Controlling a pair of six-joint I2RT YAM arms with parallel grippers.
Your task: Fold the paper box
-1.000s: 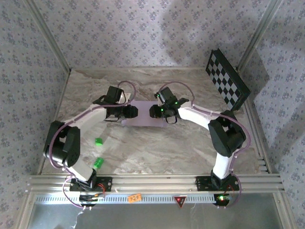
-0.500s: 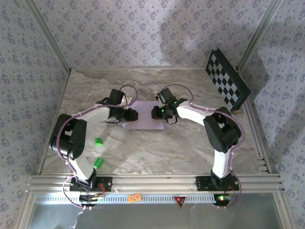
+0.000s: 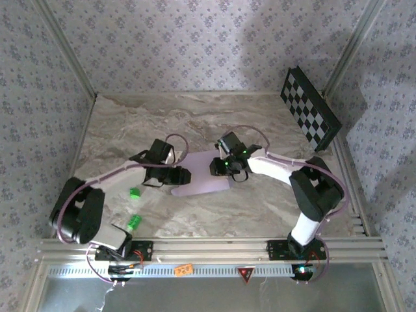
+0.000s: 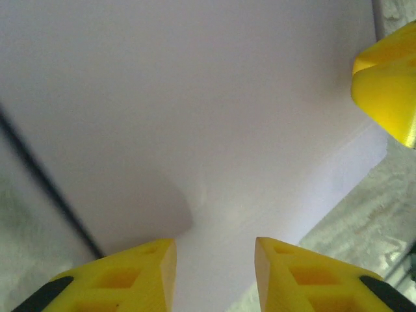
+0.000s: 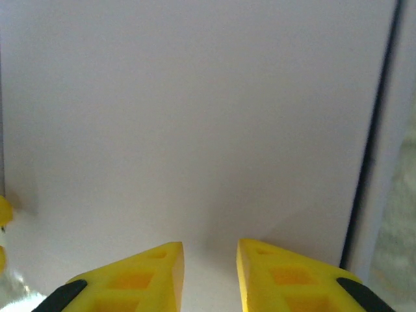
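— Where's the paper box point(image 3: 201, 179)?
— Mid-table point(image 3: 260, 214), between the grippers. The left gripper point(image 4: 214, 250) and right gripper point(image 5: 209, 250) both stand slightly spread over its lavender face.
— Room at the edges?
— Bare marble all round; two green bits point(image 3: 134, 193) lie to the left.

Top view: left gripper point(image 3: 184, 175) and right gripper point(image 3: 214, 168) cover the box's point(image 3: 203, 181) side edges; contact there is too small to judge. Two green bits point(image 3: 135, 193): too small to name. Orange tag point(image 3: 184, 268): writing unreadable.

Left wrist: box point(image 4: 208, 97) runs off top and left; fingers point(image 4: 136, 276) cut at bottom; dark line point(image 4: 45, 185) blurred.

Right wrist: box point(image 5: 195, 117) overruns the top; fingers point(image 5: 140, 276) cut off below.
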